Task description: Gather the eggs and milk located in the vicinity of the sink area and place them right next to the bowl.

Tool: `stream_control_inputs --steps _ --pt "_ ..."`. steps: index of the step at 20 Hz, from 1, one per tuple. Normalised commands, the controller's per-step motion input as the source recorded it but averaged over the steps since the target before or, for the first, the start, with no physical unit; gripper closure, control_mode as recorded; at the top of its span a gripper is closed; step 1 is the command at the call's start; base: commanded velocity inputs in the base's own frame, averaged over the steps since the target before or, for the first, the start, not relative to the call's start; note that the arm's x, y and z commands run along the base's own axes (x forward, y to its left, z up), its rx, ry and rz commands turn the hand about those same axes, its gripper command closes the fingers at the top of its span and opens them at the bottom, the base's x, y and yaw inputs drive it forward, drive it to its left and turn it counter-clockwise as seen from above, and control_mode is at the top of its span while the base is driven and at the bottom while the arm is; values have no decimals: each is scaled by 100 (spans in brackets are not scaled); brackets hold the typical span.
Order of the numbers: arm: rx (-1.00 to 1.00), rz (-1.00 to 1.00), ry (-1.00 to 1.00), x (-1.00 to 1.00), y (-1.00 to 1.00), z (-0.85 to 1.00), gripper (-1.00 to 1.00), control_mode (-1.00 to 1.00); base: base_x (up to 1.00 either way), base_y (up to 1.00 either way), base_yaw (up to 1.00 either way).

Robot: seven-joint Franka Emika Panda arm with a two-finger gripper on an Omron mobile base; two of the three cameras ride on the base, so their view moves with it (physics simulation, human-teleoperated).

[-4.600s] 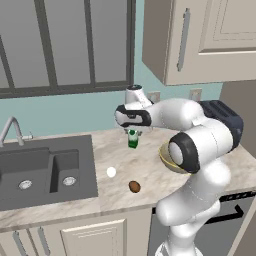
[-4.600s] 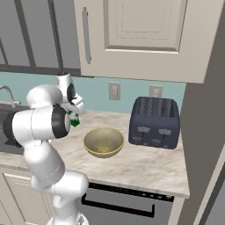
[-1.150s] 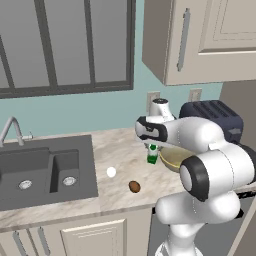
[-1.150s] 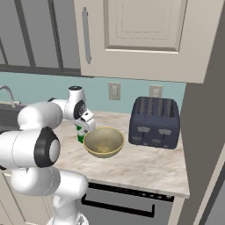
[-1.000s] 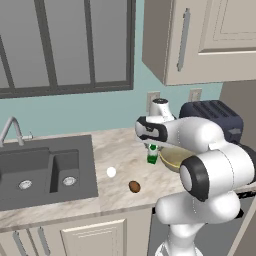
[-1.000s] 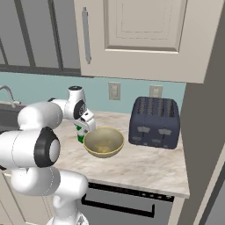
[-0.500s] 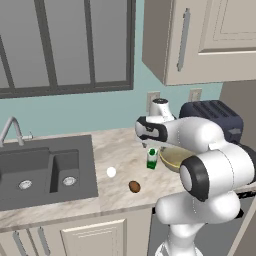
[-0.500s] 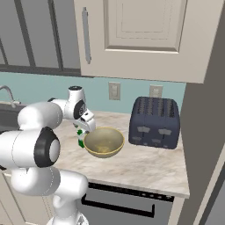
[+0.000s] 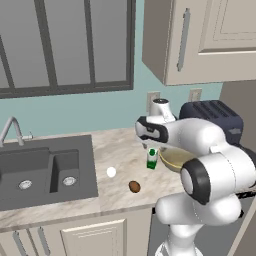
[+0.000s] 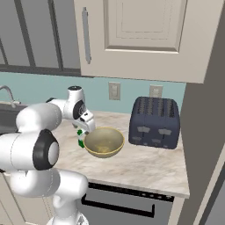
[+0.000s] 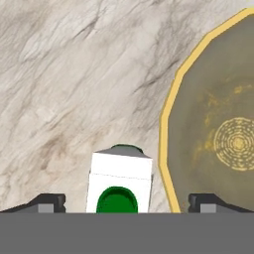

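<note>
You've got the beige marble counter (image 9: 117, 145) with the wide olive-tan bowl (image 10: 103, 141) on it, and the small green-and-white milk carton (image 9: 152, 158) stands upright just beside the bowl, sink side. Your end effector (image 11: 124, 201) hangs right over the carton, fingers spread wide, nothing gripped. The small white egg (image 9: 111, 172) and brown egg (image 9: 134, 186) lie back toward the sink, so that's your next direction.

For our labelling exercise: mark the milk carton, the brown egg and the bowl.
milk carton (image 9: 152, 159), left base view, on its green lower body.
brown egg (image 9: 134, 186), left base view, on its middle.
bowl (image 10: 103, 149), right base view, on its outer wall.
</note>
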Motion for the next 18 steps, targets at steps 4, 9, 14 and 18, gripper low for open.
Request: stream_control_inputs --steps 4,9,14,18 --pt "0 0 0 -54 12 5 -100 -100 0 0 0" --pt "-1 0 -2 -60 11 23 -100 -100 0 0 0" --pt "-1 0 0 -41 46 7 -100 -100 0 0 0" --pt "0 0 10 -9 33 -9 -100 -100 0 0 0"
